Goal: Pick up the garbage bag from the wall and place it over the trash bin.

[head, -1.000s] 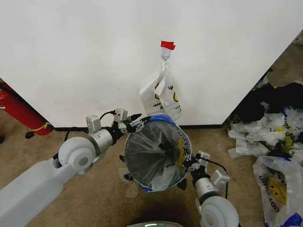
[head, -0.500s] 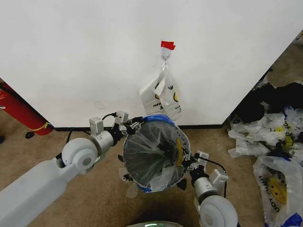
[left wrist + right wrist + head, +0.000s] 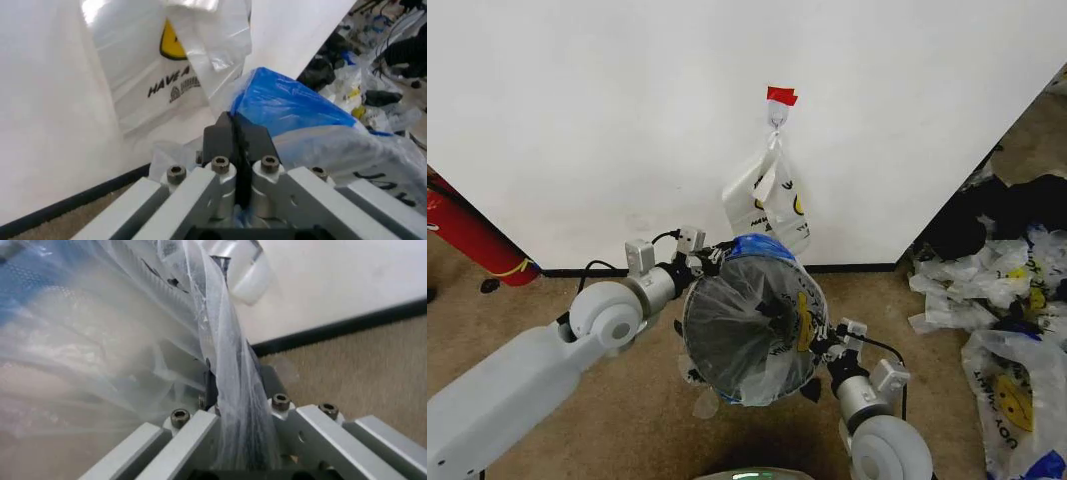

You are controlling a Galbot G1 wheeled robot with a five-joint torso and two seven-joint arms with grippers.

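The garbage bag [image 3: 745,325], see-through with a blue handle [image 3: 759,246] and a yellow smiley, is stretched wide between both grippers over the round dark trash bin [image 3: 715,383], which shows through the film. My left gripper [image 3: 711,257] is at the bag's far-left edge near the wall [image 3: 587,120], shut on the blue handle [image 3: 287,102]; in the left wrist view the left gripper [image 3: 234,122] has its jaws pressed together. My right gripper [image 3: 825,348] holds the near-right edge. In the right wrist view the right gripper [image 3: 225,371] is shut on the bag's film [image 3: 100,340].
A whiter smiley bag [image 3: 767,200] hangs from the hook [image 3: 777,118] under red tape [image 3: 781,95], just behind the bin. A red fire extinguisher [image 3: 467,235] leans at the left. A heap of plastic bags [image 3: 1002,285] covers the floor at the right.
My left arm has moved a little right and toward the wall, lifting the blue edge. The bag's mouth has shifted slightly left. The right gripper has barely moved.
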